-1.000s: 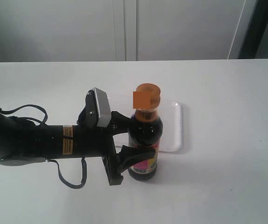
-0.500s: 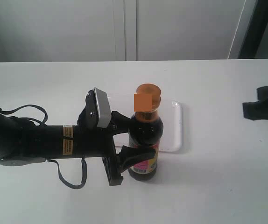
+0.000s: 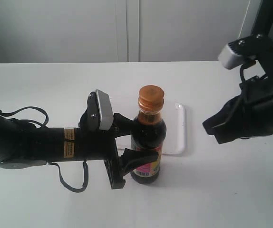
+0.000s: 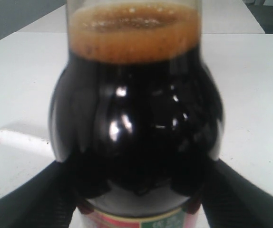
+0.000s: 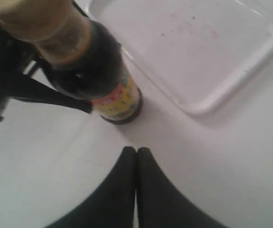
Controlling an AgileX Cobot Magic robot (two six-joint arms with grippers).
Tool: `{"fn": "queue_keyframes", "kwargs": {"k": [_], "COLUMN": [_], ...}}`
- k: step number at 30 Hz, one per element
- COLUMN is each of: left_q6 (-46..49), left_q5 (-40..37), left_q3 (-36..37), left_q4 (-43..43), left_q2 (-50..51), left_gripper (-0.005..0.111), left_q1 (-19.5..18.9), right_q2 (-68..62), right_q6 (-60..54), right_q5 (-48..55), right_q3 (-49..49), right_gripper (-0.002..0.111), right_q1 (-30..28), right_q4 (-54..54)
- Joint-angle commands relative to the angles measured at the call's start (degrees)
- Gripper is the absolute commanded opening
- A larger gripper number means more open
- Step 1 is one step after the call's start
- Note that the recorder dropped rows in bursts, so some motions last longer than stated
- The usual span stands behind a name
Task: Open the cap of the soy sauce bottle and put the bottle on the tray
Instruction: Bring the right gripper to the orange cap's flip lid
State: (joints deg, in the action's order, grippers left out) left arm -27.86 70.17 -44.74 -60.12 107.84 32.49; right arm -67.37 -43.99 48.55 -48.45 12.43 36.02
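Broadly, the white worktop [image 3: 41, 85] carries everything, and the soy sauce bottle [image 3: 148, 142] serves as the landmark. It stands upright on the worktop, long axis vertical, just in front of the tray [image 3: 180, 130], whose near rim lies close beside the bottle's base without the bottle being on it, as the right wrist view confirms with the tray [image 5: 231, 52] bare and the bottle [image 5: 103, 80] standing off its corner.

To the bottle's left, the left arm lies nearly level across the worktop, and the left hand [image 3: 129, 142] pinches the bottle's dark body from that side, one finger at the shoulder and one lower, by the label. In the left wrist view the bottle [image 4: 136, 123] fills the picture between the two fingers [image 4: 27, 199], so the grip looks firm.

To the bottle's right and well apart from it, the right arm hangs above the worktop. The right hand [image 5: 136, 164] has its fingers pressed together, holding nothing, tips pointing toward the bottle's foot.

Smallest and most telling is the cap [image 3: 151, 96], orange-brown, seated on the neck and seemingly not yet opened. It sits at the top of the vertical axis, above the left hand's grip and free on all sides. Since the left hand is occupied steadying the body, the opening probably falls to the right hand, which would have to rise toward the cap and spread its fingers first.
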Motion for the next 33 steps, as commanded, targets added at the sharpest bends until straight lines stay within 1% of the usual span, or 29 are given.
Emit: {"fn": "queue_keyframes", "kwargs": {"k": [1, 4, 6, 10, 17, 24, 27, 30, 33], "left_q6": [0.8, 0.8, 0.8, 0.8, 0.9, 1.1, 1.2, 1.2, 1.2], "left_q5": [-0.2, -0.2, -0.2, -0.2, -0.2, -0.2, -0.2, -0.2, -0.2], "left_q3": [-0.1, -0.1, -0.1, -0.1, -0.1, -0.1, -0.1, -0.1, -0.1], "left_q4": [-0.8, -0.8, -0.8, -0.8, -0.4, 0.7, 1.0, 1.0, 1.0], "left_q2": [0.2, 0.2, 0.2, 0.2, 0.2, 0.2, 0.2, 0.2, 0.2], "left_gripper": [0.000, 0.000, 0.000, 0.000, 0.000, 0.000, 0.000, 0.000, 0.000], "left_q1": [0.2, 0.2, 0.2, 0.2, 0.2, 0.2, 0.2, 0.2, 0.2], "right_q2": [-3.6, -6.3, -8.3, -12.0, -15.7, -15.6, -15.6, -15.6, -15.6], "right_q6": [-16.3, -24.2, -26.3, -27.8, -29.8, -32.8, -34.0, -34.8, -36.3], "right_q5": [6.4, 11.8, 15.3, 18.0, 21.4, 21.4, 21.4, 20.6, 19.0], "right_q3": [-0.4, -0.4, -0.4, 0.5, 4.2, 8.7, 10.0, 10.5, 10.5], "right_gripper": [0.000, 0.000, 0.000, 0.000, 0.000, 0.000, 0.000, 0.000, 0.000], "right_q1": [-4.4, -8.0, -9.6, -9.6, -9.5, -9.5, -7.8, -3.8, 0.2], "right_q4": [15.7, 23.7, 26.8, 33.4, 48.4, 53.1, 55.5, 56.7, 60.0]}}
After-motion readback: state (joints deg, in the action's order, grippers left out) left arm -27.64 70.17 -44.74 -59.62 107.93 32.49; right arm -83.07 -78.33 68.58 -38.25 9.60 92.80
